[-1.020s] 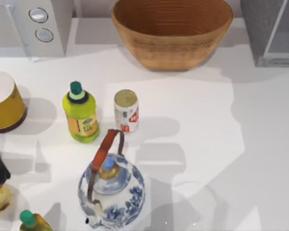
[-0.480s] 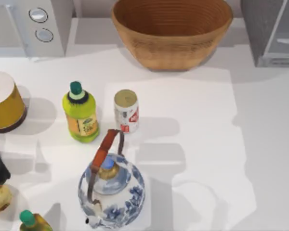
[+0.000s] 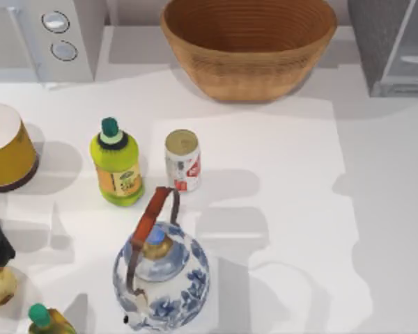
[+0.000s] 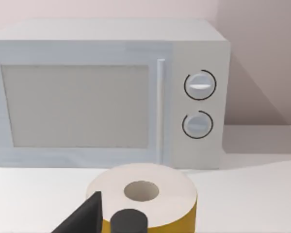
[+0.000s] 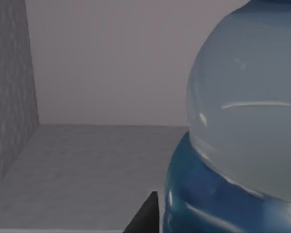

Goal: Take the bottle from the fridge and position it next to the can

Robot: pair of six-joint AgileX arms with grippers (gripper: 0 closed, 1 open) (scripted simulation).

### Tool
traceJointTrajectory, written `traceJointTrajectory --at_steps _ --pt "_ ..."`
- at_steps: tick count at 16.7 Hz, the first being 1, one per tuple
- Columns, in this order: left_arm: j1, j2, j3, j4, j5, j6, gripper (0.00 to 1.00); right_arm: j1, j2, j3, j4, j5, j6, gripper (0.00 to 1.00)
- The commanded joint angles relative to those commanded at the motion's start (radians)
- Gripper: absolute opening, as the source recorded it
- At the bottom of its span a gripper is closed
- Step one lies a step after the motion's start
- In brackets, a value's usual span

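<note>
Looming right against my right pincer's camera inside the fridge (image 5: 14, 97), the bottle (image 5: 242, 136) stands upright; grip state I cannot tell.

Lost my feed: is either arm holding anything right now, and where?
Cannot tell: the bottle sits right against the right wrist camera inside the fridge, but no grip shows.

Nothing here is actually readable. The can (image 3: 182, 161) has red markings and the yellow-green bottle (image 3: 116, 165) has a label with dark print, but both are too small to make out.
</note>
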Motion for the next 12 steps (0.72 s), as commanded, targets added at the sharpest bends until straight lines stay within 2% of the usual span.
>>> traceJointTrajectory --at_steps 2,5,8,12 --pt "0.000 0.000 0.000 0.000 0.000 0.000 1.00 0.032 0.019 0.002 0.018 0.033 0.000 0.00" --pt "0.000 0.000 0.000 0.000 0.000 0.000 1.00 0.159 0.077 0.003 0.071 0.161 0.000 0.00" --pt "0.000 0.000 0.000 0.000 0.000 0.000 1.00 0.372 0.147 -0.001 0.139 0.370 0.000 0.00" --pt "0.000 0.000 0.000 0.000 0.000 0.000 1.00 0.716 0.225 -0.014 0.232 0.708 -0.001 0.00"
